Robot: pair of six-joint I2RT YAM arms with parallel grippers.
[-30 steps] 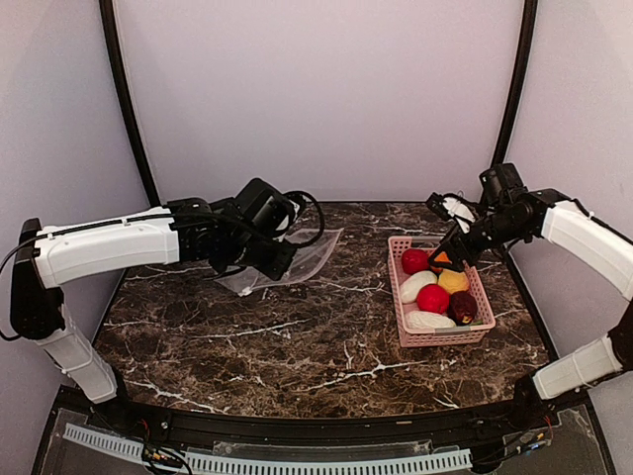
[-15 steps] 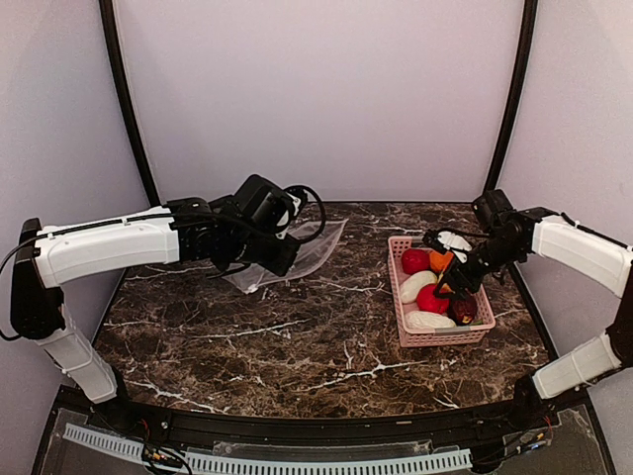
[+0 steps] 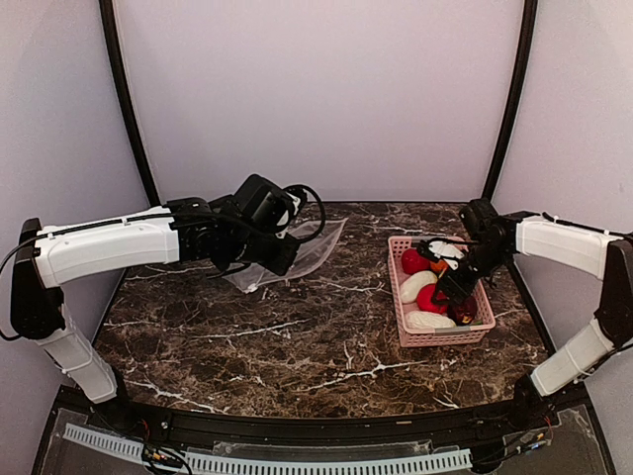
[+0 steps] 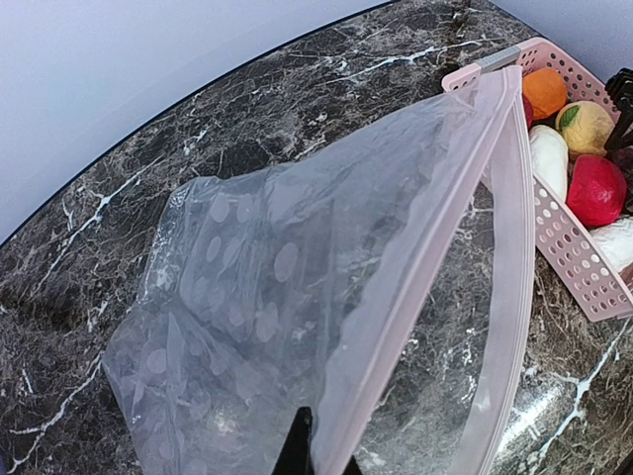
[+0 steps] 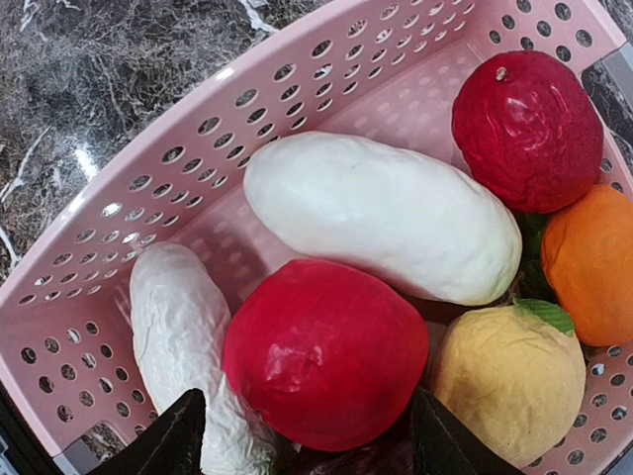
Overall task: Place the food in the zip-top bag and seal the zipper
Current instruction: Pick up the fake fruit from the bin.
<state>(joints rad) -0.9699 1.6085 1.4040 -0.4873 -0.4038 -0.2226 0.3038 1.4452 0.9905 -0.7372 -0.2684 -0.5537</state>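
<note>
My two arms: white shells, black joints.
From overhead I see the left arm (image 3: 109, 247) at 9 o'clock and the right arm (image 3: 564, 242) at 3 o'clock in glossy white covers, black wrists, and a black cable (image 3: 315, 213) looping off the left one. The right gripper (image 5: 302, 440) has dark, pointed fingertips (image 5: 183, 440).

1. Landmark: pink basket (image 3: 443, 339), standing on the dark marbled surface (image 3: 326, 336).
2. Inside it: red ball (image 3: 413, 261) at the far left corner, white piece (image 3: 416, 286) just nearer, second red ball (image 3: 431, 298) beside that, second white piece (image 3: 429, 321) along the near wall.
3. Right arm (image 3: 564, 242) comes in from the basket's right. The right jaws are low over the food at the basket's middle, spread unreadable.
4. Zip-top bag (image 3: 315, 247) is well left of the basket, clear and crumpled.
5. Left arm (image 3: 109, 247) extends from farther left. The left jaws are at the bag, tips hidden by the wrist.
</note>
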